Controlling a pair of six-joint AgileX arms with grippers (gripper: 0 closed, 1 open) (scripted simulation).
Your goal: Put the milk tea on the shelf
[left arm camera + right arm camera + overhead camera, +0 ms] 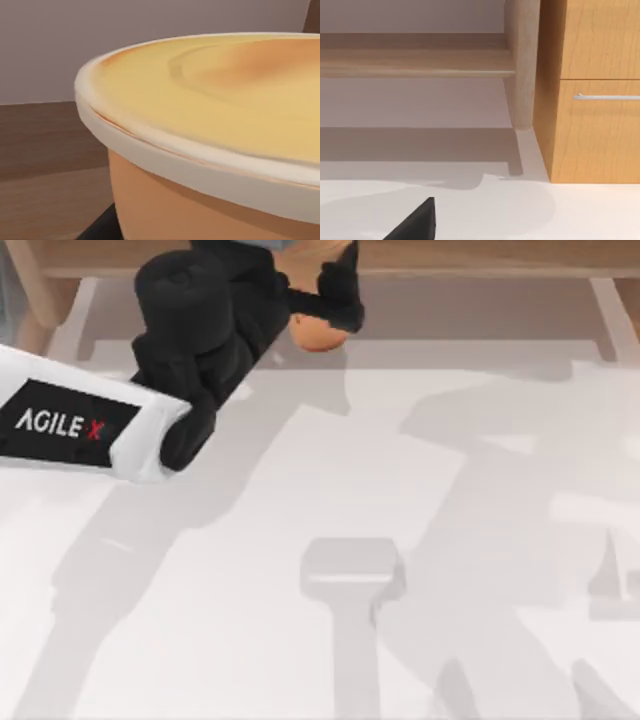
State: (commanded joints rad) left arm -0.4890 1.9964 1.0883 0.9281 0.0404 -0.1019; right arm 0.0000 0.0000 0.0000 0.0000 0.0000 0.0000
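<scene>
The milk tea shows as a rounded peach-tan body at the back of the table, just in front of the shelf. My left gripper is shut on it, its black fingers wrapped around the container. In the left wrist view the milk tea is very close, with a cream rim and a yellowish face, and the shelf's brown wooden board lies behind it. A black fingertip shows beside the body. The right wrist view looks at the shelf's board and upright.
A light wooden cabinet with a metal drawer handle stands beside the shelf's upright. A black finger of my right gripper pokes in over the white table. Arm shadows fall across the table's middle and right.
</scene>
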